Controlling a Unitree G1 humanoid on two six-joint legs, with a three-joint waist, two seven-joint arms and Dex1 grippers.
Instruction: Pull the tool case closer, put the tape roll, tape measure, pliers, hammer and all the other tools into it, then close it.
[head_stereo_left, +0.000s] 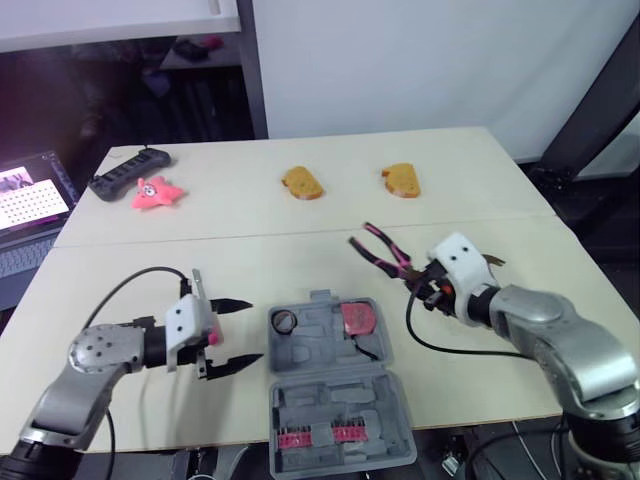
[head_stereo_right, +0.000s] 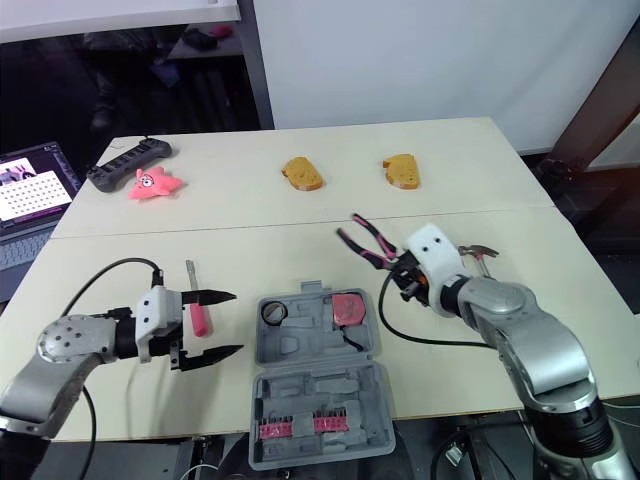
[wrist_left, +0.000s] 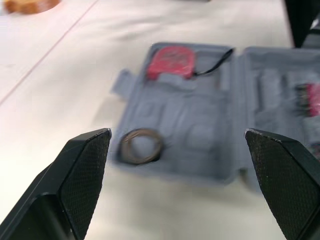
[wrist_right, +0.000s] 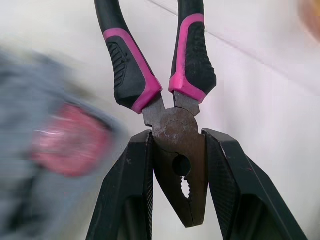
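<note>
The grey tool case (head_stereo_left: 330, 400) lies open at the table's front edge. In its upper half sit the tape roll (head_stereo_left: 283, 321) and the red tape measure (head_stereo_left: 358, 318). To the case's right, my right gripper (head_stereo_left: 412, 276) is shut on the head of the pink-and-black pliers (head_stereo_left: 385, 252), held above the table with the handles pointing away. In the right wrist view the pliers (wrist_right: 176, 145) sit between both fingers. My left gripper (head_stereo_left: 255, 330) stands open just left of the case, holding nothing. A red-handled screwdriver (head_stereo_right: 195, 305) lies under it. The left wrist view shows the case (wrist_left: 200, 130) and tape roll (wrist_left: 141, 146).
Two bread-like pieces (head_stereo_left: 302, 183) (head_stereo_left: 401, 179) lie at the back of the table. A pink star toy (head_stereo_left: 155, 193) and a black controller (head_stereo_left: 128, 172) are at the back left. A laptop (head_stereo_left: 25, 205) stands off the left edge. A metal tool part (head_stereo_left: 492, 262) peeks out behind my right wrist.
</note>
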